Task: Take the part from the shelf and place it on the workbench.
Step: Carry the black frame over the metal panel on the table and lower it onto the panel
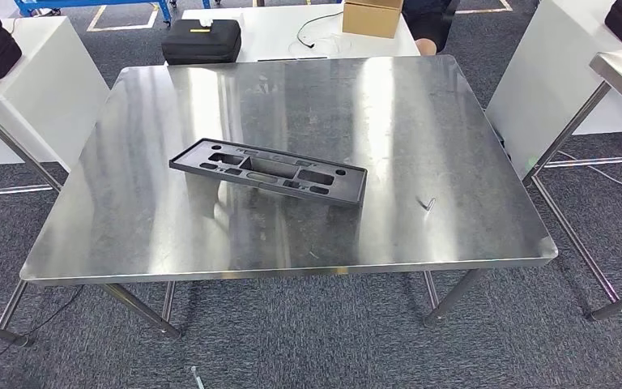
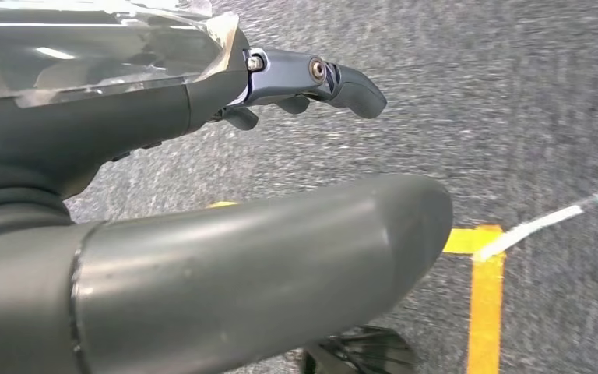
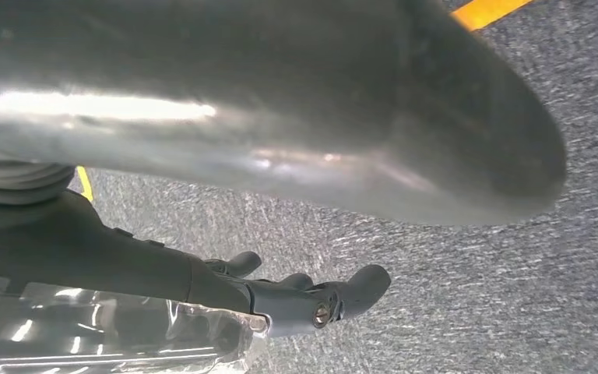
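Note:
The part (image 1: 269,171), a long flat black plastic frame with several cut-outs, lies on the steel workbench (image 1: 421,113) left of its middle, with nothing touching it. My left hand (image 2: 202,179) hangs over grey carpet, its thick thumb (image 2: 280,257) and dark fingers (image 2: 335,78) stretched out with nothing between them. My right hand (image 3: 265,195) also hangs above the carpet, thumb (image 3: 374,117) and fingers (image 3: 342,296) spread and empty.
A small bent metal piece (image 1: 429,203) lies on the workbench's right side. Behind it stands a white table (image 1: 275,32) with a black case (image 1: 202,40) and a cardboard box (image 1: 372,16). White tables flank both sides. Yellow floor tape (image 2: 484,288) crosses the carpet.

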Motion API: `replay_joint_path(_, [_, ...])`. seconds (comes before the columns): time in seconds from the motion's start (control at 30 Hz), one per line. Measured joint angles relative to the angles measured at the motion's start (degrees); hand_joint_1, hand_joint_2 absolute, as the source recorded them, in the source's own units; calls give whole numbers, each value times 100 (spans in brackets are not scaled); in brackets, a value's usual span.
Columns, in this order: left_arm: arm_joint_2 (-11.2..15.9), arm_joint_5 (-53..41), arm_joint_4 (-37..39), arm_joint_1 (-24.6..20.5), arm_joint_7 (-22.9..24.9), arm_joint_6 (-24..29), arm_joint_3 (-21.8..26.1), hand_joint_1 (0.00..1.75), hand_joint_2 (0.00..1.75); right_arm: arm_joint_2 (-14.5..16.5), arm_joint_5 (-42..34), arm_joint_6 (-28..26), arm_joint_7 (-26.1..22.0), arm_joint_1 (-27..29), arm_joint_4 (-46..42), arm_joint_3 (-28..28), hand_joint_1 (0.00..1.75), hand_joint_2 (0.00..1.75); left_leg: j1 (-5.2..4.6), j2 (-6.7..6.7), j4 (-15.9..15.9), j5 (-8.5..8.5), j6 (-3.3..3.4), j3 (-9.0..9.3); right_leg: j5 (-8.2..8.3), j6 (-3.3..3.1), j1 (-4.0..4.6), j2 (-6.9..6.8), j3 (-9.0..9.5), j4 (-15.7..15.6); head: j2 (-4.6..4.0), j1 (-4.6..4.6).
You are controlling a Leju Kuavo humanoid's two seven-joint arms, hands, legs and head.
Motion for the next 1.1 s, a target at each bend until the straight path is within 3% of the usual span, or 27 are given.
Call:
replay_joint_path(0.03, [1,-4,-1,-1,5,0,0,0,0,5,0,-1,4,3,0,0,0,0,2,9,-261,134,8,225,19,19,0,-3,-15,7,0,-1])
replay_joint_path(0.1, [3,-9,-2,-8,16,0,0,0,0,15,0,-3,6,3,0,0,0,0,-2,21,-1076,394,46,796,49,61,10,-7,-49,32,0,0])
replay_joint_path(0.13, [4,-13,-2,-12,19,0,-1,0,0,20,0,-3,6,0,0,0,0,0,-14,22,-1398,467,71,1000,66,89,20,-10,-63,41,0,3])
replay_joint_path(0.17, [4,-17,-2,-15,21,1,-2,0,0,24,0,-3,6,-6,0,0,0,0,-31,21,-1561,476,95,1088,86,121,31,-13,-76,46,0,3])
replay_joint_path(0.27, [0,-35,-2,-19,25,8,-4,0,0,36,0,-5,6,-16,0,0,0,0,-63,26,-1628,527,204,1043,137,238,32,-11,-115,39,0,5])
replay_joint_path(0.3, [-1,-37,-3,-25,30,10,-4,0,0,42,2,-5,6,-15,0,0,0,0,-58,34,-1651,573,265,1015,70,246,34,-5,-164,112,0,11])
replay_joint_path(0.37, [-1,-37,-8,-36,45,12,-4,0,0,51,16,-5,6,-15,0,0,0,0,-52,51,-1683,674,365,930,-282,192,39,8,-380,606,0,29])
replay_joint_path(0.43, [-2,-37,-11,-37,61,14,-4,0,0,58,37,-4,12,-15,0,1,0,0,-78,56,-1679,755,401,817,-675,147,48,17,-634,1355,0,43])
replay_joint_path(0.47, [-5,-37,-11,-36,67,15,-4,0,0,58,44,-4,17,-13,0,2,0,0,-91,58,-1676,794,404,764,-764,161,52,21,-678,1586,0,43])
replay_joint_path(0.5, [-9,-37,-11,-36,73,16,-4,0,0,58,49,-4,22,-12,0,2,0,0,-102,58,-1674,832,403,717,-755,192,54,23,-613,1597,0,44])
replay_joint_path(0.53, [-13,-37,-11,-35,79,16,-4,0,0,59,56,-4,25,-14,0,3,0,0,-111,56,-1672,867,398,677,-664,230,55,24,-423,1359,0,44])
replay_joint_path(0.6, [-19,-37,-12,-37,83,17,-4,0,0,58,66,-5,26,-30,-2,5,0,0,-125,50,-1667,931,369,618,-430,263,65,28,162,454,0,46])
replay_joint_path(0.63, [-21,-37,-13,-38,85,17,-4,0,0,58,72,-5,27,-39,-4,8,0,0,-134,50,-1666,963,345,602,-334,250,85,35,387,91,0,44])
replay_joint_path(0.67, [-22,-37,-14,-41,87,17,-4,0,0,60,77,-5,29,-44,-7,11,0,0,-143,50,-1659,993,318,590,-286,224,105,41,498,-127,0,46])
replay_joint_path(0.73, [-26,-43,-16,-44,98,17,-4,0,0,63,97,-7,40,-49,-11,22,0,0,-152,49,-1654,1057,257,568,-229,168,133,52,471,-181,0,51])
replay_joint_path(0.8, [-23,-52,-18,-42,116,21,-2,0,0,76,124,-9,57,-55,-19,34,0,0,-136,35,-1563,970,191,502,-170,72,76,44,394,-192,0,53])
replay_joint_path(0.83, [-22,-54,-19,-39,124,24,-1,0,0,81,135,-9,63,-56,-26,39,0,0,-123,29,-1402,792,156,436,-126,8,47,33,353,-201,0,47])
replay_joint_path(0.9, [-21,-56,-20,-38,137,26,-1,0,0,86,145,-9,67,-55,-35,43,0,0,-83,24,-776,260,88,230,-41,-71,37,11,255,-199,0,35])
replay_joint_path(0.93, [-21,-58,-20,-38,142,26,0,0,0,87,149,-9,67,-53,-38,43,0,0,-61,24,-421,53,58,136,-4,-77,40,1,204,-193,0,32])
replay_joint_path(0.97, [-21,-60,-20,-38,146,26,0,0,0,89,151,-9,67,-52,-39,44,0,0,-39,25,-161,-47,31,91,33,-70,43,-6,159,-182,0,33])
replay_joint_path(1.0, [-21,-62,-20,-38,150,26,0,0,0,89,154,-9,67,-52,-40,44,0,0,-16,26,-79,-30,9,132,63,-53,39,-11,114,-162,0,33])
replay_joint_path(1.03, [-20,-63,-21,-39,155,26,0,0,0,90,157,-9,71,-52,-42,44,0,0,8,28,-201,80,-9,272,86,-35,31,-12,70,-132,0,33])
replay_joint_path(1.1, [-17,-68,-32,-45,165,26,-1,0,0,90,167,-9,78,-54,-46,44,0,0,49,28,-945,347,-35,786,114,3,9,-12,-23,-46,0,34])
